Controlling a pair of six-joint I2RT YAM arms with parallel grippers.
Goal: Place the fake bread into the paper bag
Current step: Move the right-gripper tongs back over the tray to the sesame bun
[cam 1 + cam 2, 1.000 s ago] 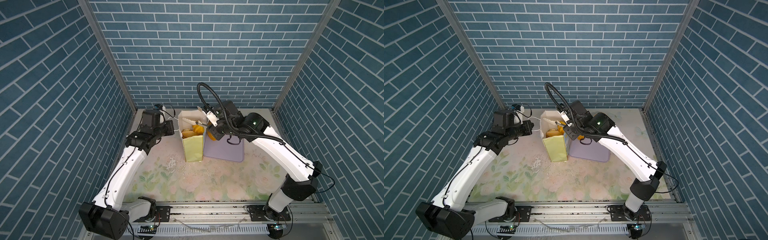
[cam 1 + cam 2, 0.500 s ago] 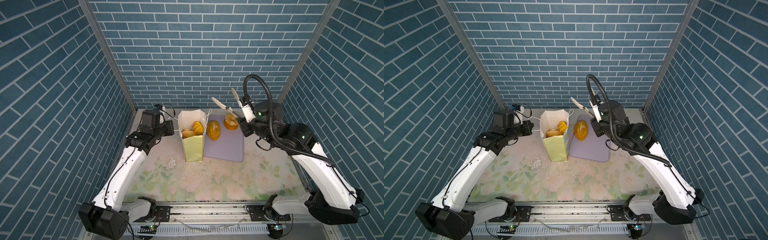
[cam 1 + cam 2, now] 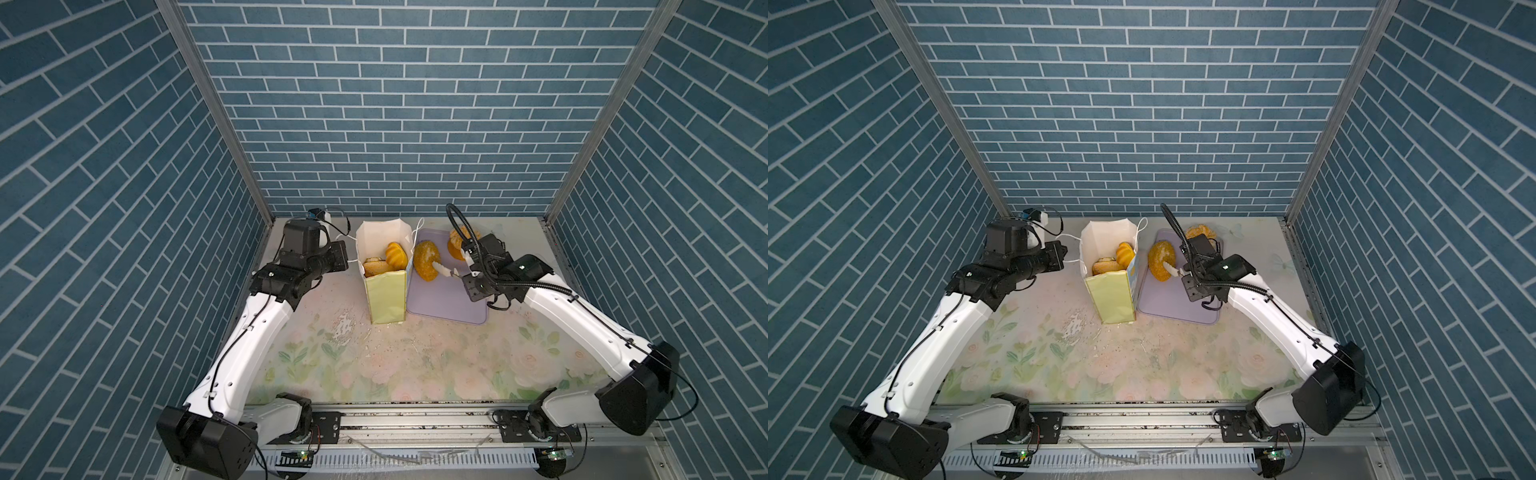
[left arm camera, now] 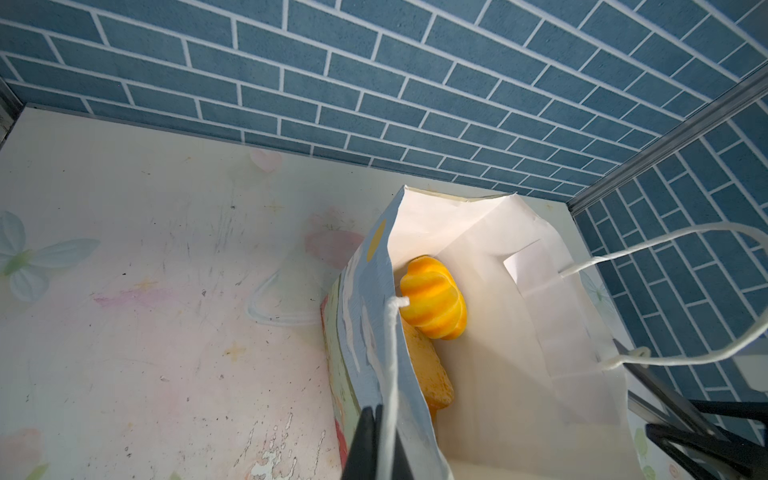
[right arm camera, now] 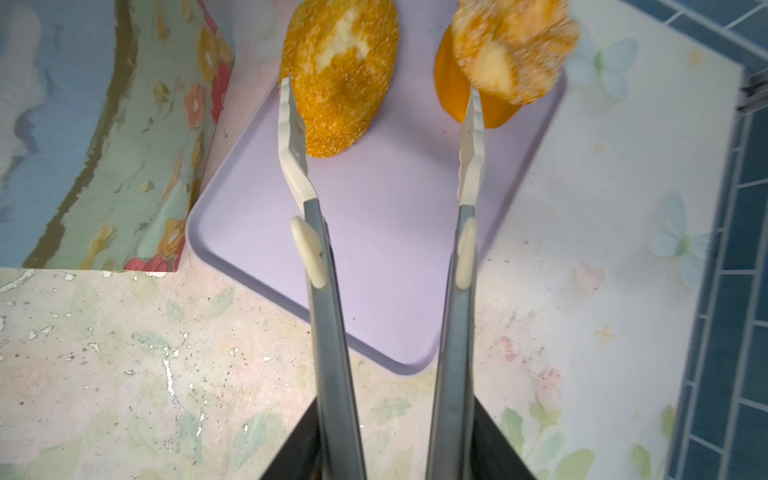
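Your left gripper (image 4: 380, 444) has its jaws closed on a cord handle (image 4: 390, 365) of the bag (image 3: 384, 291), which stands open with bread (image 4: 432, 303) inside. Your right gripper (image 5: 395, 455) has its jaws clamped on tongs (image 5: 328, 291). The tong tips are apart, one near a seeded loaf (image 3: 427, 261) on the tray (image 3: 449, 307) just beside the bag. This looks like a pickup: next, squeeze the tongs on the loaf and carry it over the bag.

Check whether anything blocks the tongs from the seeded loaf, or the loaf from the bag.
Nothing visible does. The open tongs are near the seeded loaf on the tray; more bread lies near one tip. The paper bag stands alongside, mouth open, left claw pinching its cord handle.
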